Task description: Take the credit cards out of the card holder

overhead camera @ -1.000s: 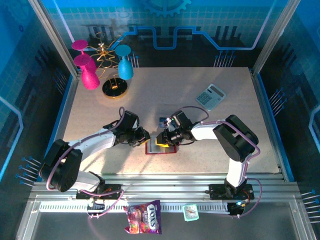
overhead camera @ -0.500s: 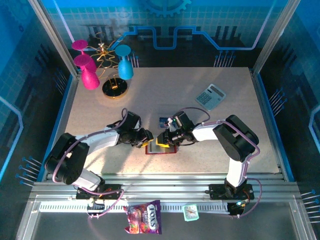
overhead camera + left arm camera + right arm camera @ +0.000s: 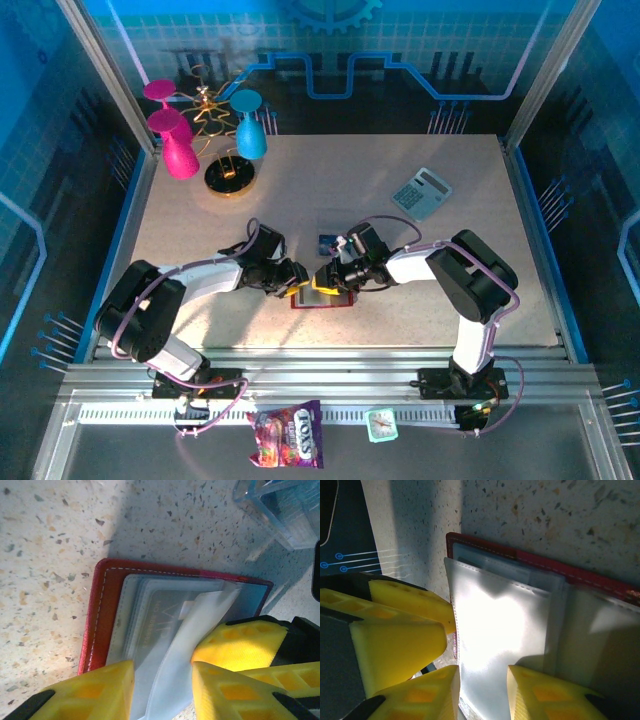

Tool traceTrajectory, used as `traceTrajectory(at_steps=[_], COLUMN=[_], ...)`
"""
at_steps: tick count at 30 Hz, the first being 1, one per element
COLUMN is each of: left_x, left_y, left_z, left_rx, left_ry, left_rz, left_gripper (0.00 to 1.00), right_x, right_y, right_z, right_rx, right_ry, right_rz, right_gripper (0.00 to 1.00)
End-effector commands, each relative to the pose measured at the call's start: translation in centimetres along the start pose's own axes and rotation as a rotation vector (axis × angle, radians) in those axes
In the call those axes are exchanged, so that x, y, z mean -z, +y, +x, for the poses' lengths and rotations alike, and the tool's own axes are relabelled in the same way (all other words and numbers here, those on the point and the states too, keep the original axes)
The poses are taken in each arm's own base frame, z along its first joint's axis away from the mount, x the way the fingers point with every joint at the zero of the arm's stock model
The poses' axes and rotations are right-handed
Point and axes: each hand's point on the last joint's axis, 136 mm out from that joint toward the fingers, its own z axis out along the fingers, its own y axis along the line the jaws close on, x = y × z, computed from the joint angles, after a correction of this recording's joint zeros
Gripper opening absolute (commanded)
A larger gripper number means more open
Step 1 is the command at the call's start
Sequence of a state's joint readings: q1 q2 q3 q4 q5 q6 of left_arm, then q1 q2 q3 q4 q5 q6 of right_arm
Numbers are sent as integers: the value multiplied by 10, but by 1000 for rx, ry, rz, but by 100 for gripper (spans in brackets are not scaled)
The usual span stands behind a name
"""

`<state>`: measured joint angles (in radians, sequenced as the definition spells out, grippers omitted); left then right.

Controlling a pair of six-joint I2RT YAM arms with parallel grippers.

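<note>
Two grippers meet near the middle of the desk (image 3: 330,180), over the red holder (image 3: 322,299), which lies open and flat with its clear pockets facing up. The left gripper (image 3: 296,276) reaches in from the left and the right gripper (image 3: 322,277) from the right, their yellow tips close together above the holder's left part. In the left wrist view the left jaws stand apart, and a milky sleeve (image 3: 172,660) rises from the holder and shows face-on in the gap; it is not nipped between them. Whether the tips touch it cannot be told. A pale card (image 3: 150,625) with faint lettering sits inside a grey pocket, framed by the red stitched edge. The right fingers (image 3: 240,640) lie just beside the sleeve's right side. In the right wrist view the right jaws are likewise parted, with the bright sleeve spreading wider than the gap and passing beneath both fingers, so nothing is pinched there. A clear box (image 3: 280,510) with a blue tint sits on the desk just beyond the holder. Well apart, a grey calculator (image 3: 421,192) lies toward the far right. Two pink goblets (image 3: 180,150), a blue goblet (image 3: 249,135) and a black dish (image 3: 230,176) cluster at the far left corner.
</note>
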<state>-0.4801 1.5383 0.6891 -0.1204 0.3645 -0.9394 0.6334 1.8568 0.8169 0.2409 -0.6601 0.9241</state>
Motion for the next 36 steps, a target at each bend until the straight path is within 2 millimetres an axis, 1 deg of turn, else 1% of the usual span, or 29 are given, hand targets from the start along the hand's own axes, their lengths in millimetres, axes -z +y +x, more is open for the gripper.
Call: traceTrajectory(at_steps=[1, 9, 17, 23, 26, 28, 32, 36], left_x=[-4, -2, -9, -9, -9, -8, -7, -5], left_y=[-7, -11, -9, -12, -14, -16, -17, -19], left_z=[4, 4, 6, 6, 7, 7, 6, 7], left_rx=[-10, -17, -9, -12, -15, -16, -17, -21], left_ry=[27, 25, 39, 36, 39, 37, 34, 33], left_rz=[22, 35, 29, 37, 45, 49, 50, 52], left_gripper=[34, 28, 30, 30, 25, 24, 24, 24], right_x=[2, 2, 2, 2, 3, 4, 11, 22], right_y=[-9, -7, -9, -9, -7, -5, 2, 9], right_z=[3, 2, 3, 3, 3, 2, -1, -3], right_rx=[-30, -29, -29, -31, -27, -19, -5, 10], right_ry=[3, 4, 4, 3, 0, -4, -25, -49], right_rz=[11, 3, 5, 1, -3, -8, -15, -13], right_gripper=[32, 32, 32, 32, 32, 32, 32, 33])
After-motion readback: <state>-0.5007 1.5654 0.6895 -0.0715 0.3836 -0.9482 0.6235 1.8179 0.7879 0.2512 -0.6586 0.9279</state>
